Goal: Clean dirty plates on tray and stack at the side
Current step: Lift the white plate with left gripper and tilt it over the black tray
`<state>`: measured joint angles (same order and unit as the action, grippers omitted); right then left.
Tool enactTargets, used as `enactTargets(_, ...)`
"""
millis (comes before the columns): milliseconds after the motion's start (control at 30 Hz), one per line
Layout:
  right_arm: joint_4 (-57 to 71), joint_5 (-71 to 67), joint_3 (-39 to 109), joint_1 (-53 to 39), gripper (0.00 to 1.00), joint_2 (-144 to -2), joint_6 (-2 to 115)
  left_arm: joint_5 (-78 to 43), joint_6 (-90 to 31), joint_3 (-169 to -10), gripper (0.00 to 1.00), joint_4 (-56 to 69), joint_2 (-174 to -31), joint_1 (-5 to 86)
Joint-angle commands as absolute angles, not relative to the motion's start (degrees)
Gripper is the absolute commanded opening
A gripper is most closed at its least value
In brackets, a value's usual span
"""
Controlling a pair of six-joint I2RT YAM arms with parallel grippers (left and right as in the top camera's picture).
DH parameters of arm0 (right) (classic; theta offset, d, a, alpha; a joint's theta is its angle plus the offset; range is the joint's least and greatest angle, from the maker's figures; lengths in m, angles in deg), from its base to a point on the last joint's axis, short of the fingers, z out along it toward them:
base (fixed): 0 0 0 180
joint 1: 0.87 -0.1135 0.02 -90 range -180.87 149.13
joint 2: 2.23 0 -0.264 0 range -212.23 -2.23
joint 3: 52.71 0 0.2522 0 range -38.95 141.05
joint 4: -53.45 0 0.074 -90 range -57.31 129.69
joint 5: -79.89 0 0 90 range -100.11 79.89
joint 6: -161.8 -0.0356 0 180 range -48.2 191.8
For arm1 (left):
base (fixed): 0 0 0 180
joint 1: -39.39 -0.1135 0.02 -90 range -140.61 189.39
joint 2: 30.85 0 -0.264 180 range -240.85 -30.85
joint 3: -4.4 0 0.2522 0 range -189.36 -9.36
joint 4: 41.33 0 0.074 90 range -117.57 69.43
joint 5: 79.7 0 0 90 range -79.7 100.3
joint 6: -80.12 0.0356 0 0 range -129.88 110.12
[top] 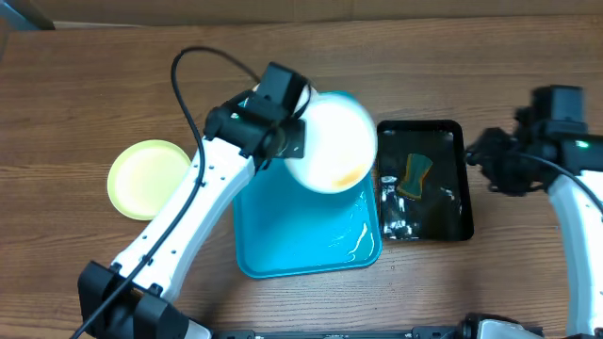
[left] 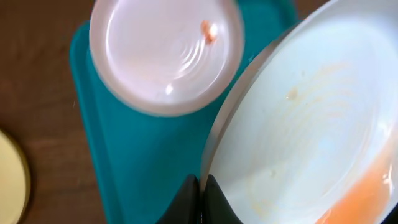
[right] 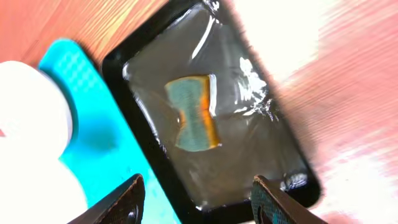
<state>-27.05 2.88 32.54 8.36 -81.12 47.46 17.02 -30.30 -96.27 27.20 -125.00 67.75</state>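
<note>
- Currently, a white plate [top: 332, 141] is held raised and tilted over the far right corner of the blue tray [top: 301, 235], close to the black tray [top: 419, 124].
- The left claw [left: 200, 186] is seen pinched narrow on that plate's rim. An orange smear is noted on the plate's lower edge.
- A second white plate [left: 165, 53], with a small orange spot, is seen lying flat on the blue tray. In the overhead view it is hidden by the arm.
- A yellow-rimmed plate [top: 149, 179] is found on the desk [top: 85, 85], left of the blue tray and apart from it. No smear can be made out on it.
- The right claw [right: 199, 199] is held wide and empty above the black tray, where the sponge [right: 194, 112] lies untouched.
- Step judged: the dirty plate is being presented for wiping, with one plate apparently set aside and two left.
- Next move, as judged: the plate must be carried over to the black tray by the left claw and kept steady, since only a rim pinch holds it.
</note>
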Motion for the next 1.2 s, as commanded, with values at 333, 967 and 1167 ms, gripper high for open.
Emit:
enactTargets(333,-28.6,6.0,33.2,13.5,0.56,-81.1,49.8,44.4,-23.2,-99.2,0.04,10.7,-133.0,87.6)
enactTargets(967,-28.6,6.0,33.2,13.5,0.56,-81.1,51.3,67.9,-8.4,-102.2,0.04,2.7,-137.7,96.5)
enactTargets(1167,-28.6,6.1,33.2,13.5,0.57,-81.1,51.3,69.5,-4.4,-102.2,0.04,-0.4,-137.7,97.2)
